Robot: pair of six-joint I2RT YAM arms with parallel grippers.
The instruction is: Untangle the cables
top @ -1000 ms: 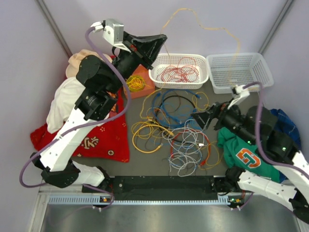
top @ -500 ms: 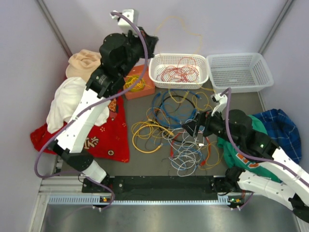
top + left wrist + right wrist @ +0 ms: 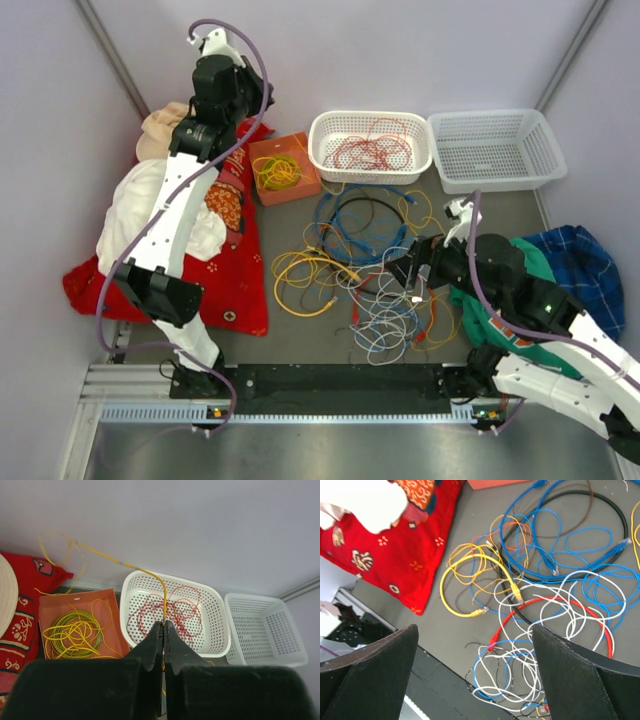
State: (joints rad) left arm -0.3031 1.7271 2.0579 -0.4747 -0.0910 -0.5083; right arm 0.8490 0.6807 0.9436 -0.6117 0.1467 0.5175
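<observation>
Arcing leftward, a yellow cable leaves the left gripper pinching it; red cables lie in a basket; right gripper gapes empty.

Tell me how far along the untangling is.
Done: red cables sit in the white basket, a yellow bundle in the orange tray. In hand: the left gripper is shut on a thin yellow cable; the right gripper hangs open over the tangle. Left: that tangle of blue, black, yellow, white and red cables on the table.
</observation>
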